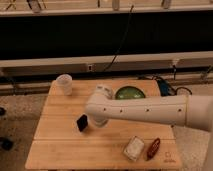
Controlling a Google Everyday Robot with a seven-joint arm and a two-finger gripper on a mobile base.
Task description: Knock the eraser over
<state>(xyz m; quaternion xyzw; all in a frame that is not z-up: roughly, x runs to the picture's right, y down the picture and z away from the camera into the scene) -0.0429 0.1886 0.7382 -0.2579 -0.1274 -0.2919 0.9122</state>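
The eraser (82, 122) is a small black block standing upright on the wooden table (60, 145), left of centre. My white arm reaches in from the right across the table. Its rounded end covers my gripper (96, 121), which sits just right of the eraser in the view. Whether it is touching the eraser or how far it is from it, I cannot tell.
A clear plastic cup (64, 83) stands at the back left. A green bowl (130, 93) sits at the back, partly behind the arm. A white tube (103, 90) is hidden behind the arm. A white pad-like piece (134, 148) and a reddish-brown object (153, 148) lie at the front right. Cables and a blue item (167, 87) are at the back right.
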